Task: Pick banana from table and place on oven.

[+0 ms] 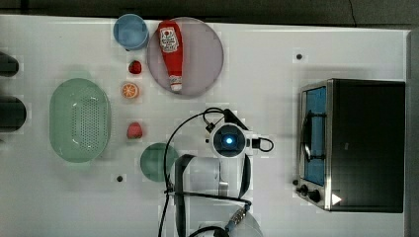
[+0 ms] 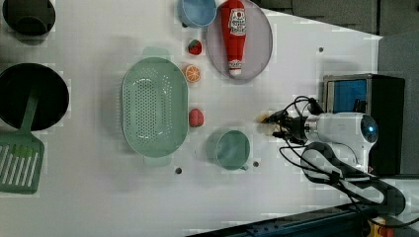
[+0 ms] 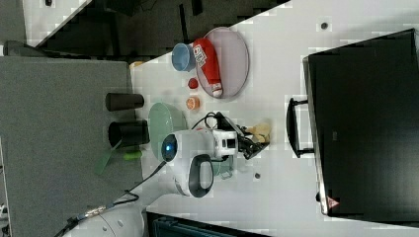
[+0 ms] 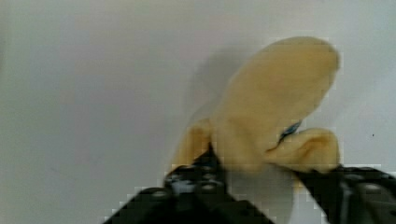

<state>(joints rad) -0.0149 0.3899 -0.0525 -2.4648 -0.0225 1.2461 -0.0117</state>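
Observation:
The pale yellow banana (image 4: pixel 275 98) lies on the white table (image 1: pixel 267 64), its peel strips splayed to either side of the black fingers (image 4: pixel 196 179). My gripper (image 4: pixel 259 186) reaches down to the tabletop and is shut on the banana's base. In the left view the banana (image 2: pixel 266 118) sticks out just past the gripper (image 2: pixel 277 124), and in the right view the banana (image 3: pixel 260 131) sits at the gripper's (image 3: pixel 253 143) tip. The oven (image 1: pixel 365 143) stands shut at the top view's right, apart from the arm, with its black top bare.
A teal cup (image 1: pixel 157 161) sits close to the arm on the top view's left. Further left are a green colander (image 1: pixel 79 120), a strawberry (image 1: pixel 134 130), an orange slice (image 1: pixel 130 90), a blue bowl (image 1: pixel 130 31) and a ketchup bottle (image 1: pixel 171 49) on a grey plate (image 1: pixel 207 54).

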